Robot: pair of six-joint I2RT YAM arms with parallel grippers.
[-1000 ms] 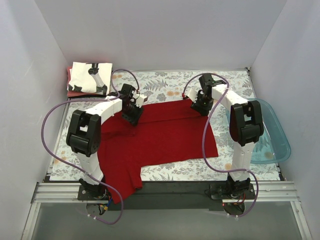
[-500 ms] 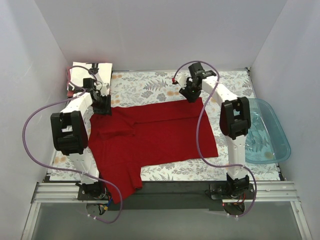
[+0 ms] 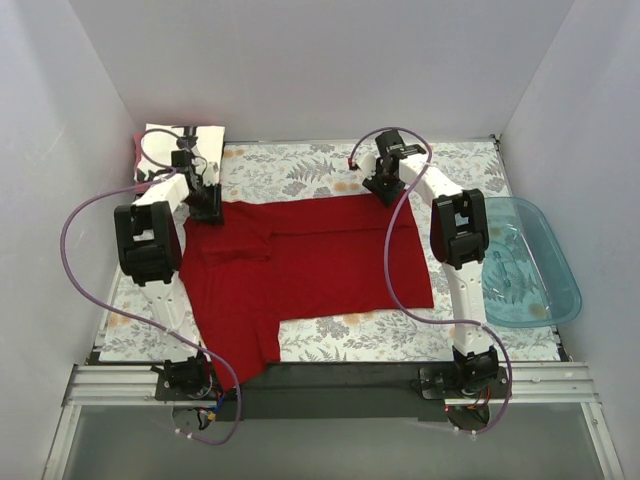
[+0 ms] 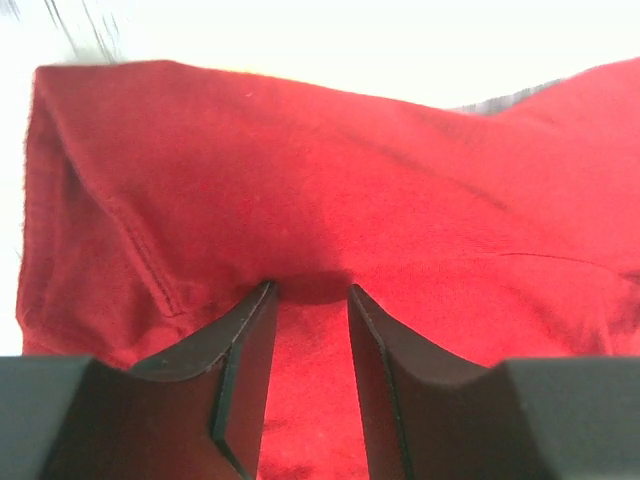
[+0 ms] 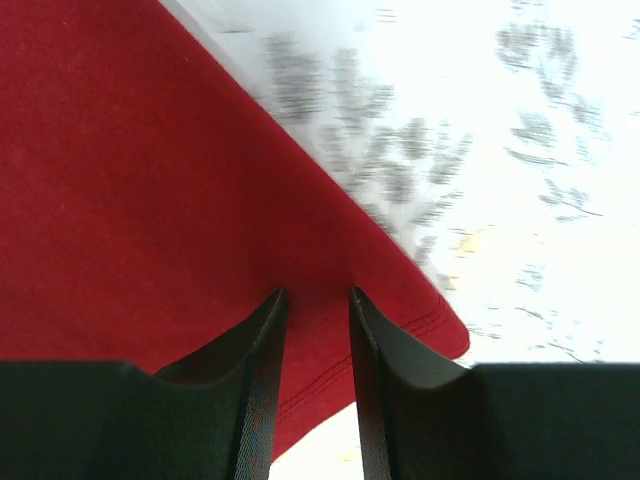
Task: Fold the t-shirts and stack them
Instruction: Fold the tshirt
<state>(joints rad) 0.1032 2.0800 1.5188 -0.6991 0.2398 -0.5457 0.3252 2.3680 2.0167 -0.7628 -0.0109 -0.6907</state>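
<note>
The large dark red t-shirt point(image 3: 300, 265) lies spread on the table, one sleeve hanging over the near edge. My left gripper point(image 3: 207, 208) is part open on its far left corner, and red cloth fills the gap between its fingers in the left wrist view point(image 4: 310, 292). My right gripper point(image 3: 385, 192) is part open on the far right corner, at the hem point(image 5: 318, 295). The folded white t-shirt with black print point(image 3: 172, 145) sits at the far left corner on a reddish-pink one point(image 3: 137, 152), partly hidden by my left arm.
A translucent teal tub point(image 3: 545, 270) stands at the right edge of the table. The grey floral table cloth point(image 3: 300, 170) shows behind and in front of the red shirt. White walls close in the left, far and right sides.
Both grippers moved away from me, the left also far to the left, dragging the red shirt's far edge out wider and flatter. The near edge slid away from me with it.
</note>
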